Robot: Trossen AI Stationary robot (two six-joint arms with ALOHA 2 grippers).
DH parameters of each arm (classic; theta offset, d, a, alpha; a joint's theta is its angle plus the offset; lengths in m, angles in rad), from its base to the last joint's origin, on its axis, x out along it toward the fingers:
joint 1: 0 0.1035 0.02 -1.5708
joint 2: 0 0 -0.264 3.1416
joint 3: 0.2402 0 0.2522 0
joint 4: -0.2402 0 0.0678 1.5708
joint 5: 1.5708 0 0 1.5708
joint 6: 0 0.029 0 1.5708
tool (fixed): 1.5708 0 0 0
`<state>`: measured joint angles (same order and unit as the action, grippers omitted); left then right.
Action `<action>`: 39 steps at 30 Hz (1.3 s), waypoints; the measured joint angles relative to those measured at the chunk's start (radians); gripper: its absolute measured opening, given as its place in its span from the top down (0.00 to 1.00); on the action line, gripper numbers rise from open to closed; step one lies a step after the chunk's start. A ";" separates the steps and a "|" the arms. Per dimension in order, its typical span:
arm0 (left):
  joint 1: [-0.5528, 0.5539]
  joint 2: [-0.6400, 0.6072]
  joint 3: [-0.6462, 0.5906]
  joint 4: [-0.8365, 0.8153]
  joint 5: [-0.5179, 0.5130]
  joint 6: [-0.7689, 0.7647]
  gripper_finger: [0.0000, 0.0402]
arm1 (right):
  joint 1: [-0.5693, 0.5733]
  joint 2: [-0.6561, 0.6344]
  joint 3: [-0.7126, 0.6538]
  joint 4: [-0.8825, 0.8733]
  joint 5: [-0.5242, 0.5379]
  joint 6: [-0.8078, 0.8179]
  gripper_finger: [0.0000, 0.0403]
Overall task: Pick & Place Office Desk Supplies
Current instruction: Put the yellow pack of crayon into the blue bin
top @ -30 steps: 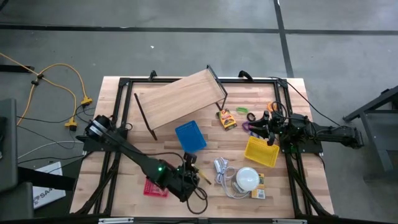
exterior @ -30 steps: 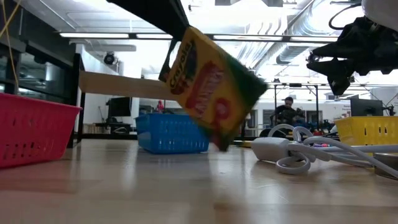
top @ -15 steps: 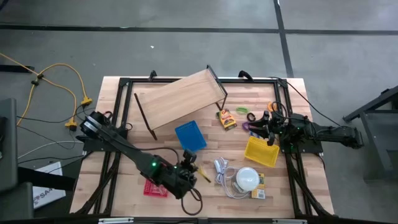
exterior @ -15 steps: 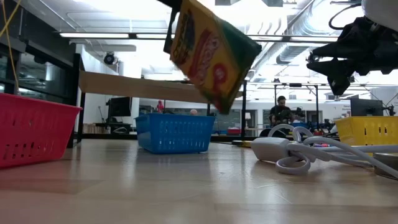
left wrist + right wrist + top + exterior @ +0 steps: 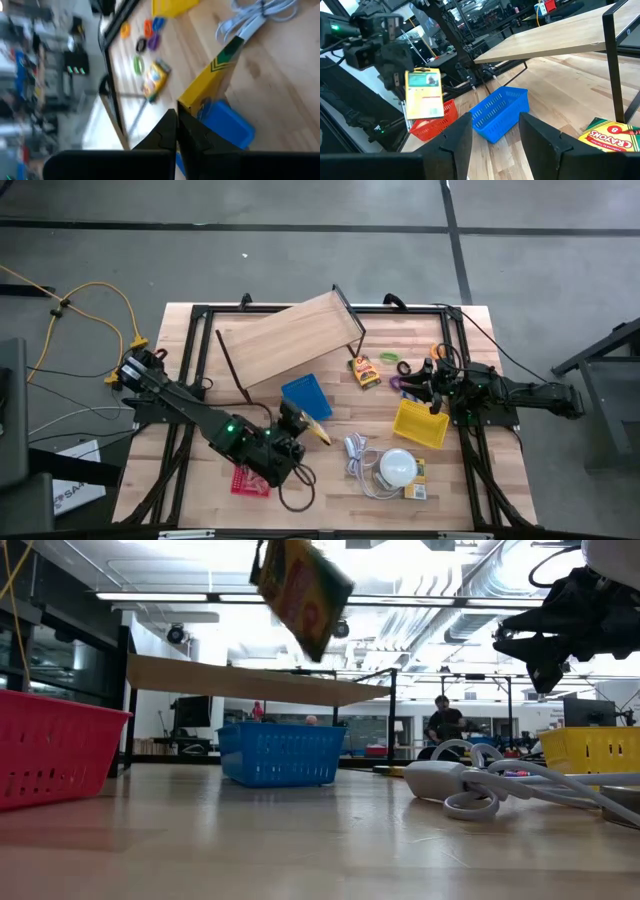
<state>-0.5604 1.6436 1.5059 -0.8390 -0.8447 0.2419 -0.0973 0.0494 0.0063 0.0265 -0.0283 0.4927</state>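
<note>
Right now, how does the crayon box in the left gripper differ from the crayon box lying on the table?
The held crayon box hangs in the air, clamped by the left gripper above the blue basket; the other crayon box lies flat on the table, untouched. Both are yellow-green.

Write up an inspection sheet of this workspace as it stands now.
Surface: wooden table, tilted wooden shelf on it.
Job's things: crayon box lifted high; second crayon box; red basket, blue basket, yellow basket.
Clutter: white dome; coloured rings.
Grippers: left gripper shut on the crayon box; right gripper part open over the coloured rings.
Cables: white cord; yellow floor cable.
Surroundings: person seated.
</note>
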 joint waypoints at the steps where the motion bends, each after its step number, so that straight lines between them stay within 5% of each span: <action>1: 0.006 -0.001 0.000 -0.025 -0.001 -0.041 1.00 | 0.000 0.000 0.000 0.000 0.000 0.000 0.63; 11: 0.104 -0.003 0.000 -0.214 0.001 -0.341 1.00 | 0.000 0.000 0.000 0.000 0.000 0.000 0.63; 26: 0.208 0.013 0.000 -0.245 0.237 -0.379 1.00 | 0.000 0.000 0.000 0.000 0.000 0.000 0.63; 39: 0.244 0.047 0.009 -0.299 0.248 -0.483 1.00 | 0.000 0.000 0.000 0.000 0.000 0.000 0.63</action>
<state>-0.3161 1.6909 1.5153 -1.1375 -0.5970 -0.2412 -0.0973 0.0494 0.0063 0.0265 -0.0284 0.4927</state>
